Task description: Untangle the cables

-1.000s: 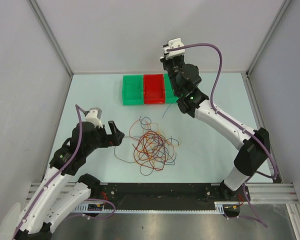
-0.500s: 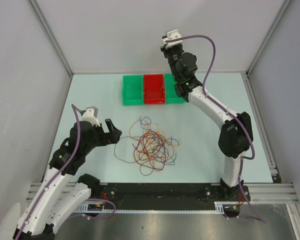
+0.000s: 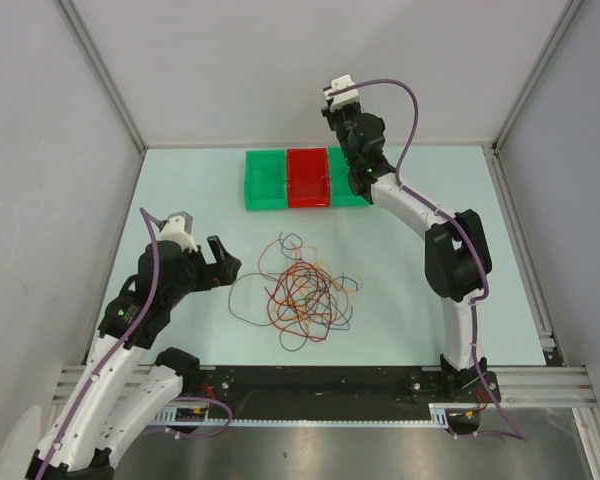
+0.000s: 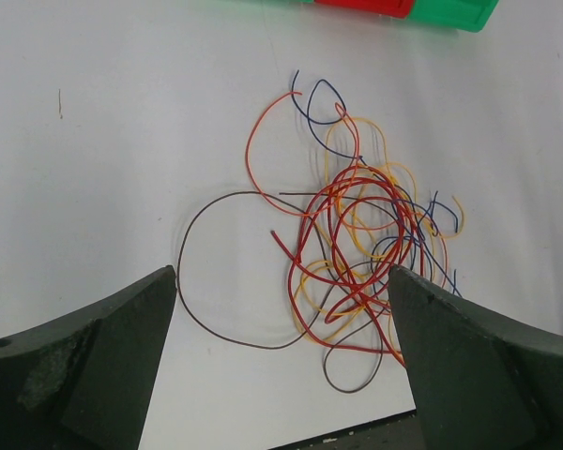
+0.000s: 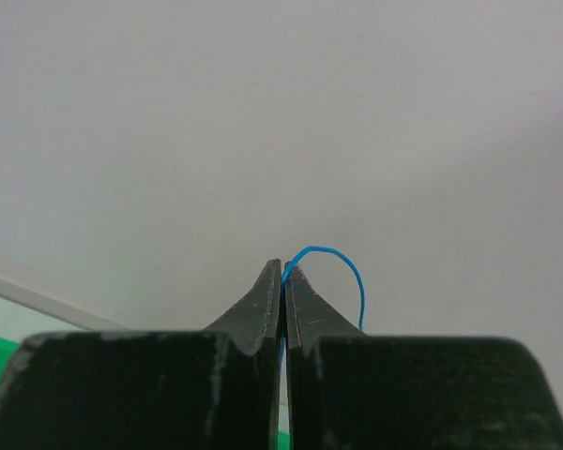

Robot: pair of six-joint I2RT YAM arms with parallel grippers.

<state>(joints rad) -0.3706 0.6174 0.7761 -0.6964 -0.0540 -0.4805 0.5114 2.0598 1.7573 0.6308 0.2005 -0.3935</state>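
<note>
The cables [image 3: 305,295] lie in one loose heap in the middle of the counter [image 3: 410,250]. Red, orange, yellow, blue and brown loops cross over each other many times. The heap is roundish, a bit longer from back to front than from side to side. One brown cable [image 4: 182,281] makes a big loop that sticks out on the left of the heap. It lies flat by itself on bare counter.

The left hand [image 3: 226,262] is the nearer one. It hangs just beside the heap, on the heap's left. Its fingers are spread as wide as they go, with nothing between them. In its own camera the heap lies straight ahead and a little to the right, and the brown loop is the closest piece. Nothing stands between this hand and the cables. I think the brown loop is the easy one to pick, because only its right part goes in under the others.

The right hand [image 5: 282,267] is far from the heap, lifted high at the back, above the bins. Its fingers are pinched tight on one thin blue cable [image 5: 345,265], which curls up past the tips. The cable is too thin to tell where the rest of it hangs.

At the back of the counter a red bin [image 3: 307,178] sits between green bins [image 3: 265,180], touching them. They are well apart from the heap and not in the way.
</note>
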